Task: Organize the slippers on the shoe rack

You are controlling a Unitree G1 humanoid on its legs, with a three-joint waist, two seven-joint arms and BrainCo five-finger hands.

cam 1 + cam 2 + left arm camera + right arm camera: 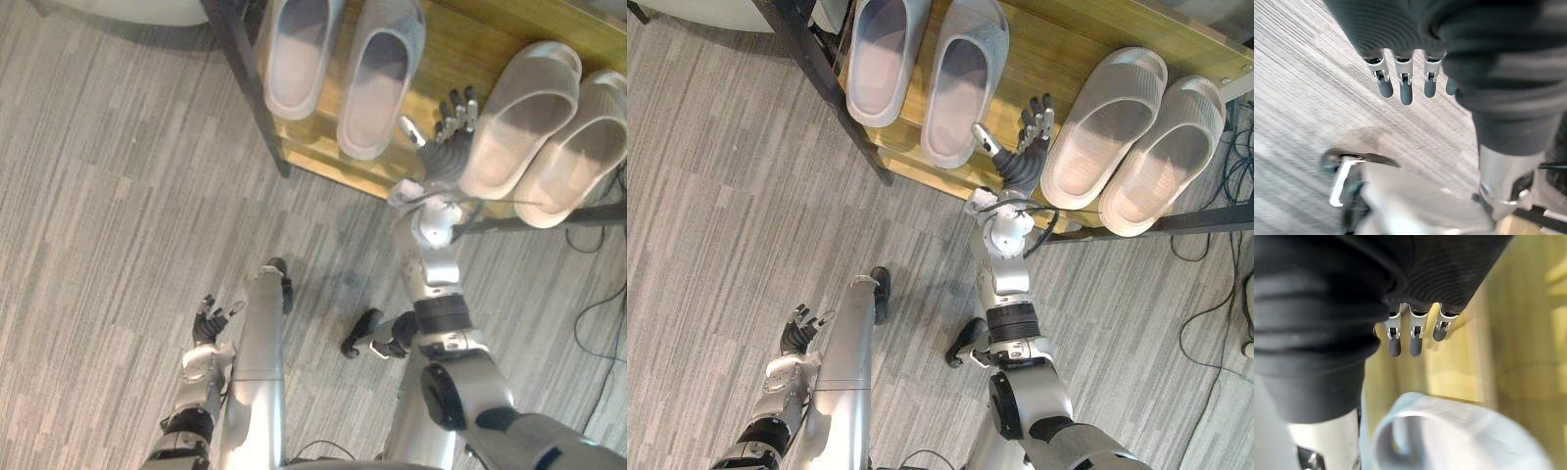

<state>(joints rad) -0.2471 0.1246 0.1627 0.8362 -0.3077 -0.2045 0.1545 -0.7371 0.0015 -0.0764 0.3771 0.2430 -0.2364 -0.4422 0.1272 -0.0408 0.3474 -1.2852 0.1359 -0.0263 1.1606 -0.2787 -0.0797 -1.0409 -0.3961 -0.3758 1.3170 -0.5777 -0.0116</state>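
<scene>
Both pairs are up on the wooden shelf [1068, 44] of the dark-framed shoe rack. The pale grey moulded slippers [962, 83] sit side by side towards the robot's left. The off-white moulded slippers [1102, 127] are towards its right, lying at a slant to the first pair with their heels jutting past the front edge.

The right hand [1026, 157] reaches in over the bare wood between the two pairs, fingers [1415, 340] straight and holding nothing. It is just beside the nearer off-white slipper, though I can't tell whether it touches. The left hand [799, 335] hangs low over the grey streaked floor [725, 196], fingers loose and empty.

To my eye the tidying is nearly done, and what's left is closing the gap in the grey pair. I'd lay the fingers flat against the side wall of the nearer slipper and push low, near the sole, so it slides instead of tipping. Go gently — the two lie only a little apart. Mind the heels: ease them inward, never outward, or one could drop off the front edge. Keep the hand clear of the off-white pair.
</scene>
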